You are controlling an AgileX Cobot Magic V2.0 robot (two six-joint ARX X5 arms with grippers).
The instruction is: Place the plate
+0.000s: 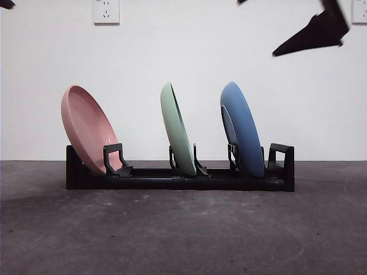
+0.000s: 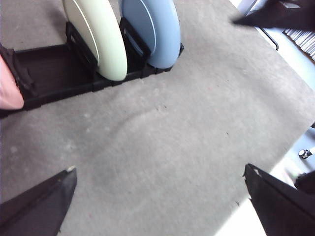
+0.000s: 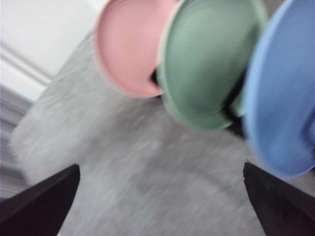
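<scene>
Standing on edge in the black dish rack (image 1: pixel 172 179), the blue plate (image 1: pixel 243 130) is occupying the slot nearest the rack's right end in the front view, its rim resting down in the rack and its top leaning left, so its face is pointing up and right, away from the other plates. The green plate (image 1: pixel 178 130) is sitting in the middle slot, tilting the same way, well apart from the blue one. The pink plate (image 1: pixel 89 130) is leaning in the left end slot at a steeper tilt, its hollow side facing up and right. No writing or label is showing on any plate or on the rack.

The right hand (image 3: pixel 157 206) is hanging above the desk with its jaws spread wide and nothing between them, looking along the row at the three plates; its picture is blurring. In the front view it is showing as a dark shape at the upper right. The left hand (image 2: pixel 157 201) is also gaping apart, holding nothing, over bare grey desk beside the rack. A white wall socket (image 1: pixel 106 11) is sitting high on the wall behind.
</scene>
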